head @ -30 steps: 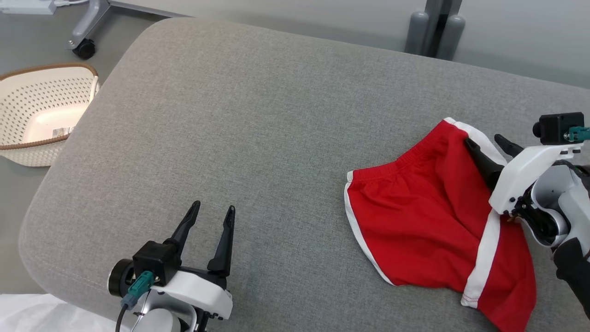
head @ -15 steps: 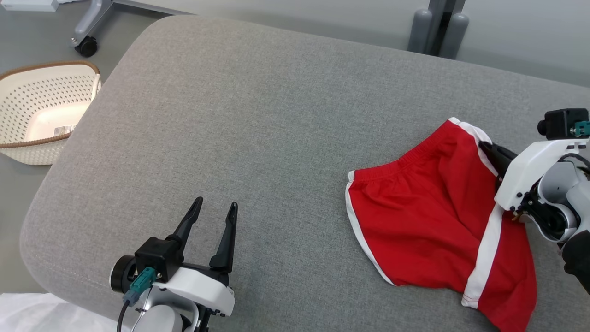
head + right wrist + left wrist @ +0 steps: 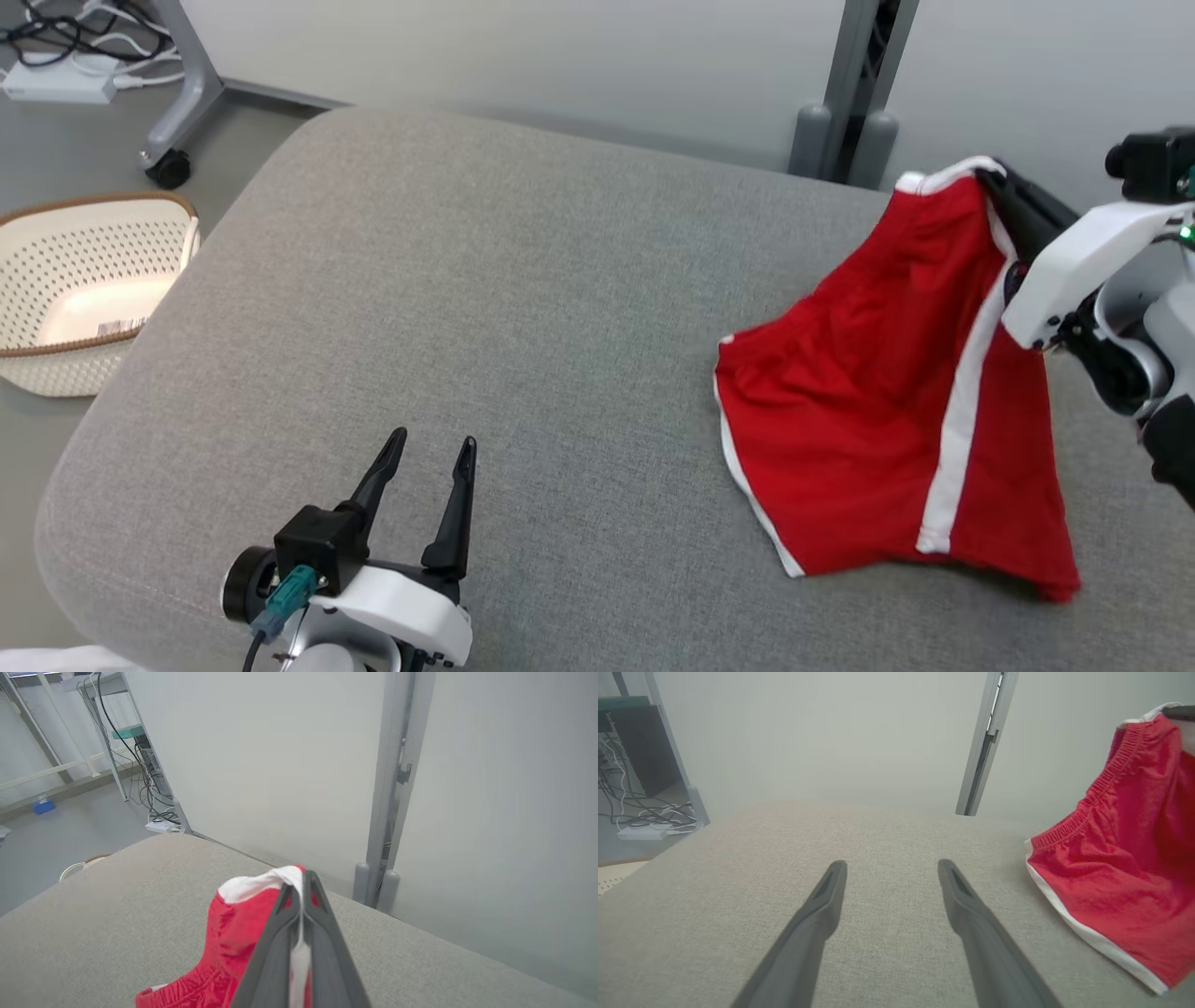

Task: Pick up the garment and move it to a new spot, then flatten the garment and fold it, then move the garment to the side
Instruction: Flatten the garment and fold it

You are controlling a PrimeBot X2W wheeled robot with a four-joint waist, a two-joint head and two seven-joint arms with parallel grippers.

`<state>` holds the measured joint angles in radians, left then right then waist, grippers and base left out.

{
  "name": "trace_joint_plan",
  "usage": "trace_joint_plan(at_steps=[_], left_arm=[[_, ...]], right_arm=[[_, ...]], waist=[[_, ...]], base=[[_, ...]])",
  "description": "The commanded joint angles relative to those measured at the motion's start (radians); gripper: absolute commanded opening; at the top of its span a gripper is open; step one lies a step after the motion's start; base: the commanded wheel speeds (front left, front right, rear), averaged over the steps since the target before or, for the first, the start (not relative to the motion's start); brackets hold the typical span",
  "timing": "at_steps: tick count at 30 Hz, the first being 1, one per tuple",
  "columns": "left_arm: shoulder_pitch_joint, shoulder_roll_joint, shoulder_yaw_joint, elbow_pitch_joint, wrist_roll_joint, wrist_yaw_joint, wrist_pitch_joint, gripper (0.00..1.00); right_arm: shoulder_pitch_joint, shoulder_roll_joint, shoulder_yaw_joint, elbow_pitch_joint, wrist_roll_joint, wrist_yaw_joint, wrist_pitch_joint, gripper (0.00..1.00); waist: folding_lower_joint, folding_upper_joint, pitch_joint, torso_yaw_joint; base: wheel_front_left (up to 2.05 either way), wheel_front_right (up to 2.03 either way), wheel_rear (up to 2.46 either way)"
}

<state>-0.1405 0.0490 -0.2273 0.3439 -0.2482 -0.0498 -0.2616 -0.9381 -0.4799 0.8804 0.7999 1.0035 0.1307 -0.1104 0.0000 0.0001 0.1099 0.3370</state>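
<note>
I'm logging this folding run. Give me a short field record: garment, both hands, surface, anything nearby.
surface: grey fabric cushion
garment: red shorts, white trim, top corner raised, lower part resting on the cushion
right hand: shut on the raised corner
left hand: open, holding nothing, apart from the shorts
nearby: perforated cream basket on the floor, left

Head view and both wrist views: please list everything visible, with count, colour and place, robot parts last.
shorts: one, red with white trim, right side of the cushion, top corner lifted
cushion: one, grey, under everything
basket: one, cream with brown rim, floor at left
power strip: one, white, floor at far left
wheel: one, black, on a grey leg, far left
post: one, grey, behind the cushion
left gripper: one, black and white, lower left, open
right gripper: one, black and white, right, shut on the shorts' corner
</note>
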Motion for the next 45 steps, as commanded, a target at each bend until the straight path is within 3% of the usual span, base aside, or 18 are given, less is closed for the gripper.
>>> trace_joint_plan(at_steps=[1,8,11,13,16,24,31,32,33,39,45], left_arm=[[0.013,0.004,0.005,0.003,0.001,0.006,-0.003,1.00],[0.033,0.004,0.004,-0.001,0.001,0.010,-0.003,1.00],[0.042,0.004,0.003,-0.007,-0.009,0.014,-0.003,1.00],[0.043,0.004,0.005,-0.009,-0.010,0.015,-0.003,1.00],[0.051,0.004,0.009,-0.014,-0.014,0.016,-0.003,1.00],[0.043,0.004,0.012,-0.013,-0.013,0.015,-0.003,1.00],[0.023,0.003,0.006,-0.007,-0.019,0.009,-0.003,1.00],[0.021,0.003,0.005,-0.006,-0.020,0.009,-0.003,1.00],[0.020,0.003,0.005,-0.003,-0.020,0.010,-0.003,1.00],[0.031,0.004,0.012,0.006,-0.009,0.009,-0.003,1.00],[0.040,0.003,0.034,-0.006,-0.002,0.010,-0.003,1.00]], right_arm=[[-0.036,-0.010,0.014,0.019,-0.023,0.000,-0.029,0.00],[-0.201,-0.015,0.041,0.128,-0.152,0.000,-0.128,0.00],[-0.309,0.004,0.011,0.166,-0.282,0.000,-0.156,0.00],[-0.330,0.007,-0.003,0.144,-0.325,0.000,-0.156,0.00],[-0.232,0.062,0.002,0.047,-0.422,0.000,-0.153,0.00],[-0.027,0.121,0.344,-0.106,-0.294,0.000,-0.093,0.00],[0.063,0.142,0.402,-0.198,-0.250,0.000,-0.013,0.00],[0.071,0.147,0.402,-0.211,-0.263,0.000,-0.005,0.45],[0.082,0.150,0.401,-0.221,-0.253,0.000,0.008,1.00],[0.101,0.128,0.401,-0.263,-0.207,0.000,0.067,1.00],[0.066,0.083,0.401,-0.232,-0.143,0.000,0.017,1.00]], waist=[[0.0000,-0.0001,-0.035,-0.005],[0.0000,-0.0001,-0.070,-0.005],[0.0000,-0.0001,-0.073,0.000],[0.0000,-0.0001,-0.071,0.001],[0.0000,-0.0001,-0.074,0.004],[0.0000,-0.0001,-0.067,0.001],[0.0000,-0.0001,-0.042,0.004],[0.0000,-0.0001,-0.041,0.004],[0.0000,-0.0001,-0.041,0.003],[0.0000,-0.0001,-0.063,-0.031],[0.0000,-0.0001,-0.094,-0.108]], base=[[0.00,0.00,0.00],[0.00,0.00,0.00],[0.00,0.00,0.00],[0.00,0.00,0.00],[0.00,0.00,0.00],[0.00,0.00,0.00],[0.00,0.00,0.00],[0.00,0.00,0.00],[0.00,0.00,0.00],[0.00,0.00,0.00],[0.00,0.00,0.00]])
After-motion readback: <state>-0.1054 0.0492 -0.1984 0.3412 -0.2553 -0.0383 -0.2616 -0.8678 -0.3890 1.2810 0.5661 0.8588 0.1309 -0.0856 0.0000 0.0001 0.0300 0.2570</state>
